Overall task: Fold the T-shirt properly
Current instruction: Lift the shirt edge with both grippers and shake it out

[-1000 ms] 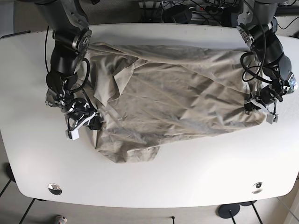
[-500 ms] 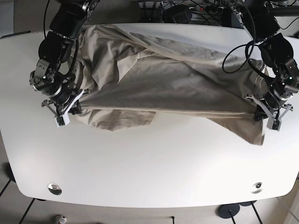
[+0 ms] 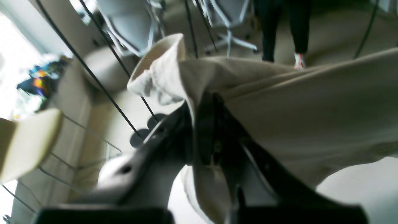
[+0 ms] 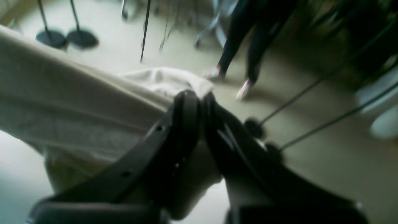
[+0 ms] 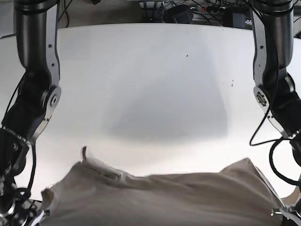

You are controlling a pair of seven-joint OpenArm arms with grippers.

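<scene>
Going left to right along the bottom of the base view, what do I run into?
Right gripper → T-shirt, held up across the bottom above the table → left gripper at the right edge.

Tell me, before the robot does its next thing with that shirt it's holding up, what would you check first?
1. Left gripper pinching the T-shirt: ok, cloth sits between its closed fingers.
2. Right gripper pinching the shirt: ok, fabric clamped.
3. Shirt lifted off the table: ok, it hangs between both arms.
4. Cloth spread without bunching: not ok, folds and a flipped edge show.
5. Which shirt corners are held: cannot tell.
</scene>
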